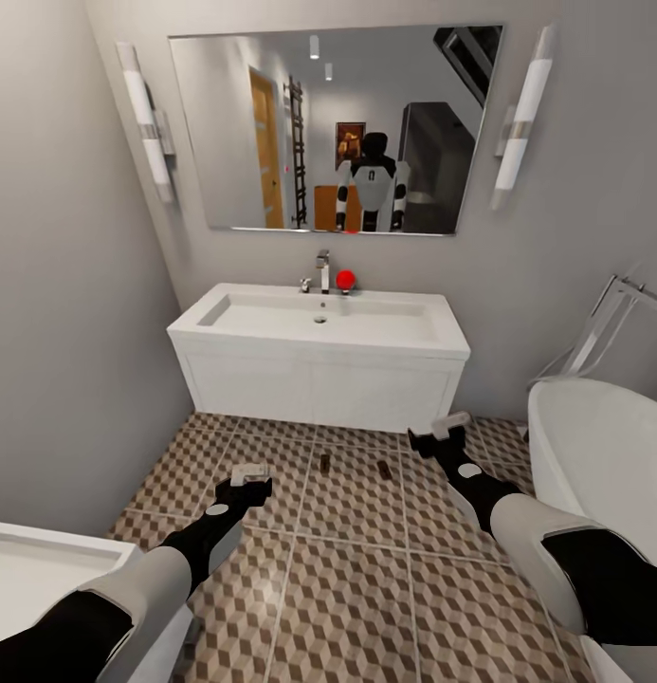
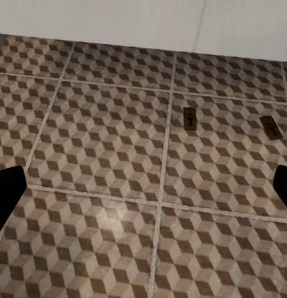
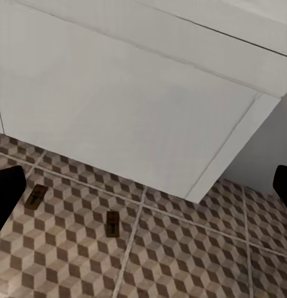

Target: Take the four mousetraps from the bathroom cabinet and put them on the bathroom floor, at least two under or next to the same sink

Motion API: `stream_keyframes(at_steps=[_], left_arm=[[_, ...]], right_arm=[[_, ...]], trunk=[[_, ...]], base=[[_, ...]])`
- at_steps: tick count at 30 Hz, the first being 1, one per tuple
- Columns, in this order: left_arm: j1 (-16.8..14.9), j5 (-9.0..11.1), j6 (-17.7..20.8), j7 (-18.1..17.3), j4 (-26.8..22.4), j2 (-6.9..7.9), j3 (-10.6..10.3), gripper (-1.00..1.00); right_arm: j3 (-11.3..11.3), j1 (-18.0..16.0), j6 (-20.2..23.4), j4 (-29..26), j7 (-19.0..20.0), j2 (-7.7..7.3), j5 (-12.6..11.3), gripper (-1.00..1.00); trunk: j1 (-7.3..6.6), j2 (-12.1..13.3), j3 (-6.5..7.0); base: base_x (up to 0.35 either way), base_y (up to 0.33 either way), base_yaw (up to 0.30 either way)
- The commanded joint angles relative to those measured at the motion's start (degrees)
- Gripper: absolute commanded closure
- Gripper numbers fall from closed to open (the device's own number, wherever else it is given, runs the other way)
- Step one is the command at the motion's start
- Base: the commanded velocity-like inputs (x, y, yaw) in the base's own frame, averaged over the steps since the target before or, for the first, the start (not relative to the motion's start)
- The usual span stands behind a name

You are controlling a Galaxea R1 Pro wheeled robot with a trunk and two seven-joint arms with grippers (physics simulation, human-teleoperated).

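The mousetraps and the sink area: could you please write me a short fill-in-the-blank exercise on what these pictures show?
1. The number of mousetraps lying on the bathroom floor in front of the sink is ____.
2. The bathroom sink hangs below a wide wall ____.
3. Beside the chrome tap sits a small round object whose colour is ____.
4. The left gripper and right gripper both hold ____.

Missing words: two; mirror; red; nothing
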Motion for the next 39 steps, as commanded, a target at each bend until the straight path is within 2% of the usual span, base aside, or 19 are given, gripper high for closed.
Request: stream_keyframes(at_steps=[1, 39], left_arm=[[-0.1, 0.5, -0.2, 0.3, 0.1, 0.0, -0.5, -1.0], [-0.1, 0.5, -0.2, 0.3, 0.3, -0.02, -0.5, -1.0]], right_arm=[[0.1, 0.0, -0.1, 0.1, -0.3, -0.01, 0.5, -1.0], [0.2, 0.0, 0.0, 0.1, -0.2, 0.08, 0.5, -1.0]], trunk=[[-0.22, 0.4, 0.22], [-8.57, 15.6, 10.51]], base=[[0.0, 0.0, 0.057], [0.0, 0.0, 0.066]])
